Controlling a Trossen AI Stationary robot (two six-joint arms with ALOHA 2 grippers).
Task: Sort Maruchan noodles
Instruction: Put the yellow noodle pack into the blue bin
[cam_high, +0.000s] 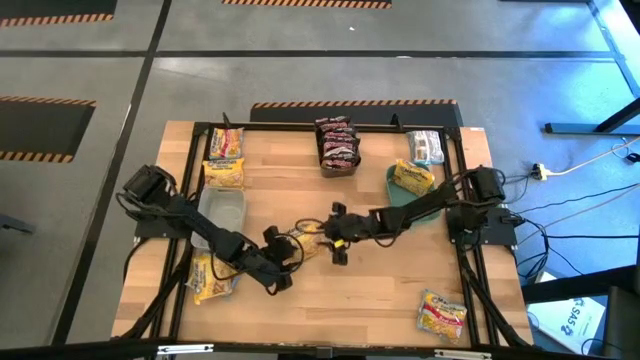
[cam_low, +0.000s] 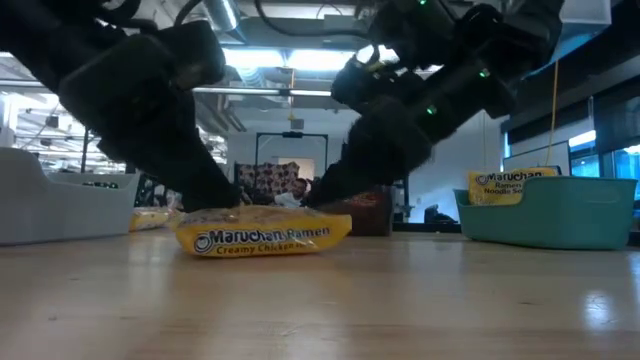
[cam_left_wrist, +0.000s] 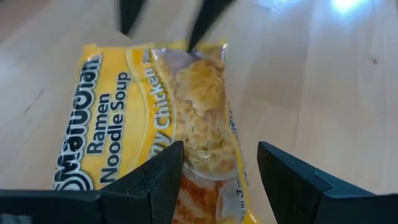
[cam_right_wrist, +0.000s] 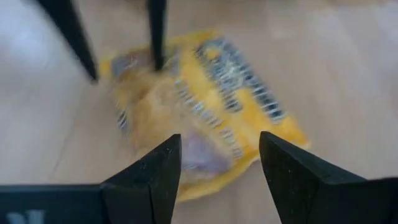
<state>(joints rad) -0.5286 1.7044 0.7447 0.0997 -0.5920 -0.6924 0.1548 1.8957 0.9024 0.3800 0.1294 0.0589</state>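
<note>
Along the counter's (cam_high: 400, 290) left side, one yellow Maruchan packet (cam_high: 211, 277) is lying near the front edge, a clear grey bin (cam_high: 222, 212) is sitting behind it, and two more yellow packets (cam_high: 224, 173) are resting at the back left. The left gripper (cam_high: 283, 262) is reaching in toward the middle, its fingers (cam_left_wrist: 155, 186) standing apart over one end of the yellow Creamy Chicken packet (cam_low: 263, 236), which is lying flat at the counter's centre. Whether they are touching it cannot be told. The right gripper (cam_high: 337, 238) is meeting that same packet from the other end, its fingers (cam_right_wrist: 155, 180) likewise spread around it. At the back centre, dark red-orange packets (cam_high: 337, 145) are sitting stacked. Farther right, a teal dish (cam_low: 560, 215) is holding a yellow packet (cam_high: 411, 177), a silver-white packet (cam_high: 425, 147) is lying behind it, and another yellow packet (cam_high: 442, 315) is lying at the front right.
</note>
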